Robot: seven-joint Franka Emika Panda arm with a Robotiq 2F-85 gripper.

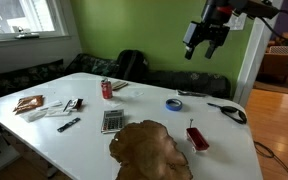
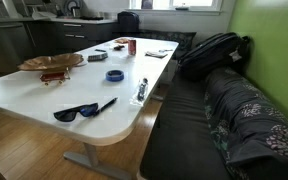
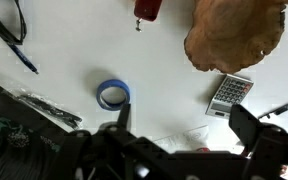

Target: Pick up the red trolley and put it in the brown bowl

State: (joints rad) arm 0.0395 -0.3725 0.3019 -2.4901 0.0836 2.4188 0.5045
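Note:
The red trolley is a small flat red toy lying on the white table beside the brown bowl. The bowl is wide, wooden and wavy-rimmed. Both also show in an exterior view, trolley in front of the bowl. In the wrist view the trolley is at the top edge, with the bowl to its right. My gripper hangs high above the table's far side, apart from both. Its fingers are open and empty.
On the table are a calculator, a blue tape roll, sunglasses, a pen and an upright red can. Papers and small items lie near the window end. A dark bench with bags runs along the table.

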